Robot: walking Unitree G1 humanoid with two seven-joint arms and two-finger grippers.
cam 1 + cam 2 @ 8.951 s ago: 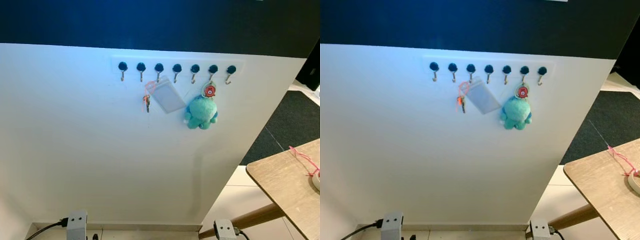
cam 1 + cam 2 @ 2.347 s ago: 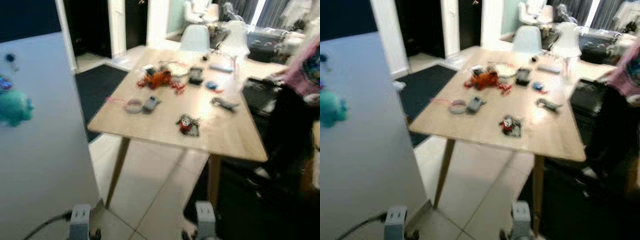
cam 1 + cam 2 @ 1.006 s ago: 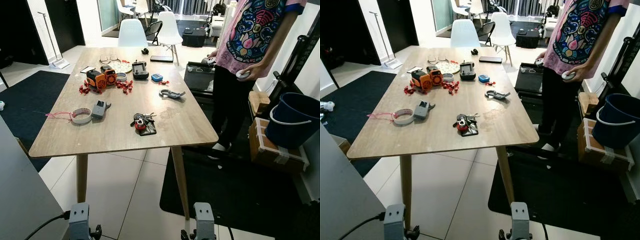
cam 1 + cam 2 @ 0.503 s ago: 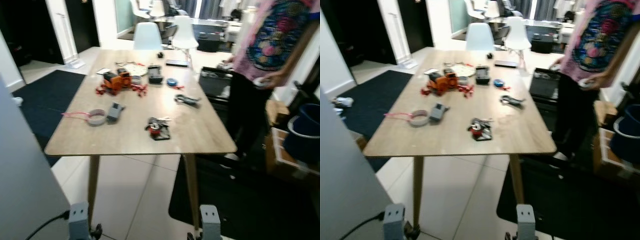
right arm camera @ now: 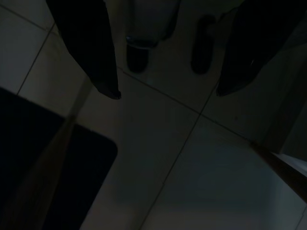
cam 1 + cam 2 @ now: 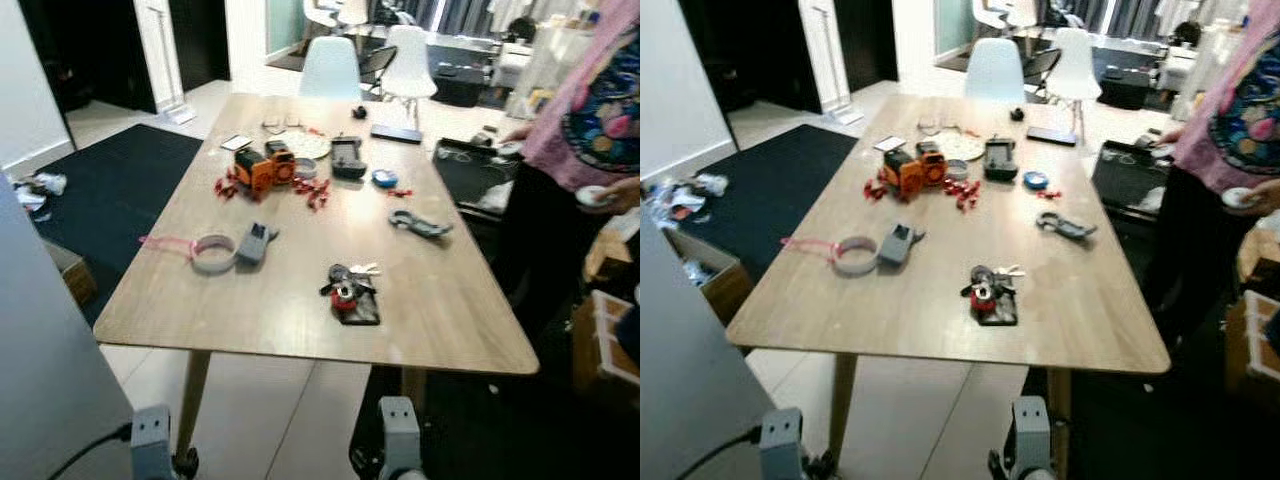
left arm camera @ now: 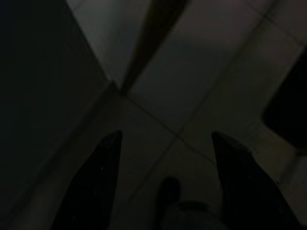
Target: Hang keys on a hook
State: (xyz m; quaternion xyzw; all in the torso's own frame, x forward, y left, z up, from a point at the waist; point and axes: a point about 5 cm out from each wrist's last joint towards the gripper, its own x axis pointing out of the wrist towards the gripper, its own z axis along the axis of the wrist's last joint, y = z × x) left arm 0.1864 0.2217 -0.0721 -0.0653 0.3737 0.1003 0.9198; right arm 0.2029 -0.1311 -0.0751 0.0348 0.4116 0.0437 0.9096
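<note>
We see the bunch of keys with a red fob (image 6: 345, 291) lying near the front edge of the light wooden table (image 6: 470, 320). Our left gripper (image 7: 165, 139) and right gripper (image 5: 168, 93) hang spread apart, empty, over the floor. Reaching carelessly could push the keys off the edge.

A roll of tape (image 6: 212, 253), an orange toy (image 6: 262, 169) and a black controller (image 6: 348, 157) lie apart on the wooden table (image 6: 455, 310).

text: none legible | labels/brands/numbers: none | desk (image 6: 450, 310) clutter: too small and soft to read | person's shirt (image 6: 600, 110): colour pattern, no readable lettering | wrist views: too dark
</note>
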